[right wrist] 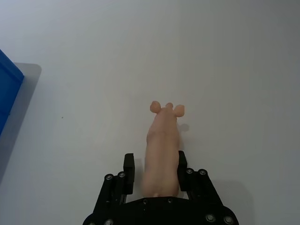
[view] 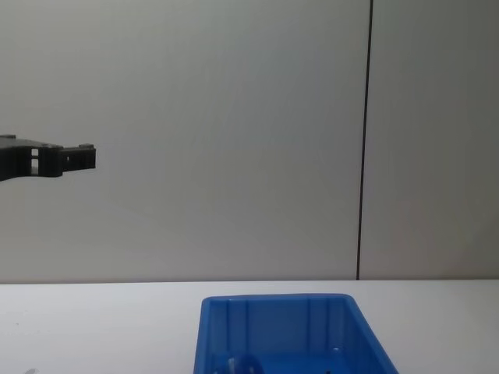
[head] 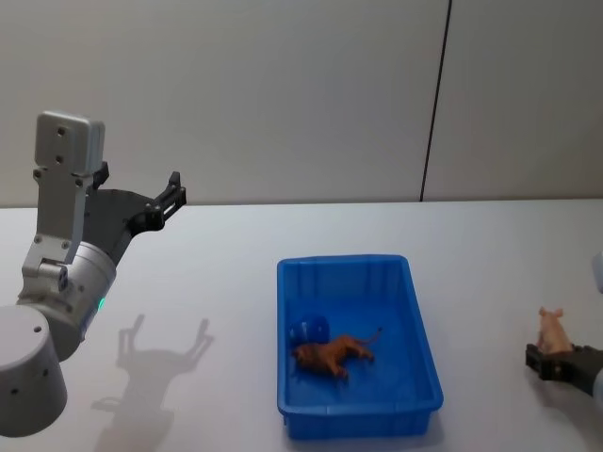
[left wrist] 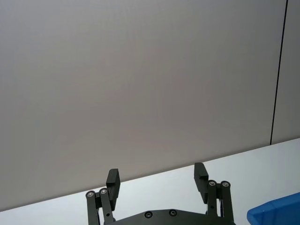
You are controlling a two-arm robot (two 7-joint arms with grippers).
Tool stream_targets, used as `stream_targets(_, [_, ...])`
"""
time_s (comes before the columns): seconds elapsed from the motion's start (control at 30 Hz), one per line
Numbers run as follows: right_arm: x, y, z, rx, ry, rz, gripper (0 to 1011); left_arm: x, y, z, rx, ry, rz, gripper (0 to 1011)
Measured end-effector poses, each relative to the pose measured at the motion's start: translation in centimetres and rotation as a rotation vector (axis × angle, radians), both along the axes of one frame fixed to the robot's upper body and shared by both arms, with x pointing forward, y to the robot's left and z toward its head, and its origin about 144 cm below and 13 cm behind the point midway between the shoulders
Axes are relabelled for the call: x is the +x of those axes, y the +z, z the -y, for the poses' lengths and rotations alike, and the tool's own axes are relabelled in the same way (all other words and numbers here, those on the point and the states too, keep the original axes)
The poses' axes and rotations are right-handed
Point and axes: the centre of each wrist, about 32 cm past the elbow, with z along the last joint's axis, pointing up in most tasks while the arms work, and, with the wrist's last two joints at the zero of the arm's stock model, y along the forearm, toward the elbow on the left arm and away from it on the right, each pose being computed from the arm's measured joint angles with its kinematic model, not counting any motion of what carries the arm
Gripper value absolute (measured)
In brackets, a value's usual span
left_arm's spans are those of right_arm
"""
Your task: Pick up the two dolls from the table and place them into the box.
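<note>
The blue box [head: 344, 265] stands on the white table [head: 217, 282] in front of me. Two dolls lie inside it: a fuzzy reddish-brown one [head: 330, 354] and, just behind it, a blue one [head: 309, 331]. My left gripper [head: 175, 193] hangs high above the table's left side, open and with nothing in it; the left wrist view shows its fingers spread [left wrist: 157, 173]. At the table's right edge my right gripper [head: 556, 358] sits low, closing on a small pink toy animal [right wrist: 161, 145] whose head sticks out past the fingertips.
A grey wall with a dark vertical seam [view: 364, 140] stands behind the table. White tabletop lies to the left of the box, under the left arm's shadow [head: 155, 363], and between the box and the right gripper. A corner of the box [right wrist: 7, 89] shows in the right wrist view.
</note>
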Motion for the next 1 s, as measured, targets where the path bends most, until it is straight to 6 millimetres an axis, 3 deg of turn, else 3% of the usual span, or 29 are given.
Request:
stream_targets(0.2, [0.1,0.0,0.0,0.000,0.002,-0.001,376,0.0,0.0,0.0,0.000,0.000,0.000,1003])
stream_targets(0.5, [0.1,0.2,-0.1,-0.006,0.008,0.028,372,0.0,0.0,0.0,0.000,0.000,0.000,1003])
stream_targets(1.0, [0.2,2.5,-1.0,0.009,0.108,0.189,371,0.0,0.0,0.0,0.000,0.000,0.000,1003])
